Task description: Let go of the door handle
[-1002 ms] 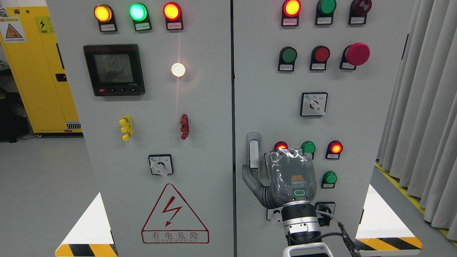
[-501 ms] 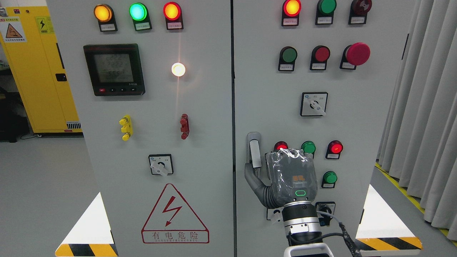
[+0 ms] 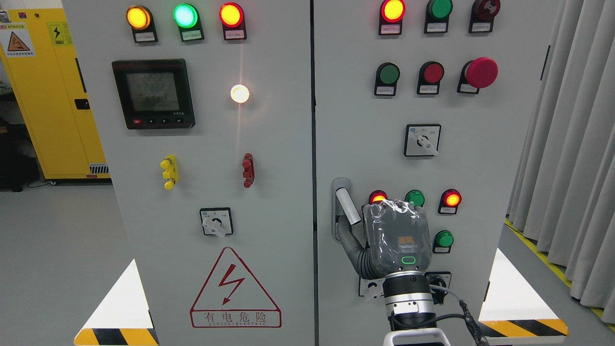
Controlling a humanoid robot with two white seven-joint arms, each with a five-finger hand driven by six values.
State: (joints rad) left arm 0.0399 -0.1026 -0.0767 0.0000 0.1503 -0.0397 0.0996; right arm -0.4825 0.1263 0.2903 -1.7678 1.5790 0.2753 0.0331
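We face a grey steel control cabinet [image 3: 269, 158]; beige curtains [image 3: 571, 144] hang right. Our plastic-wrapped right hand [image 3: 391, 238] hooks its thumb under the tilted silver door handle [image 3: 348, 206], other fingers hidden.

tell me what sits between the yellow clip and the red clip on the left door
Nothing: in the head view, bare grey door panel runs from the yellow clip to the red clip.
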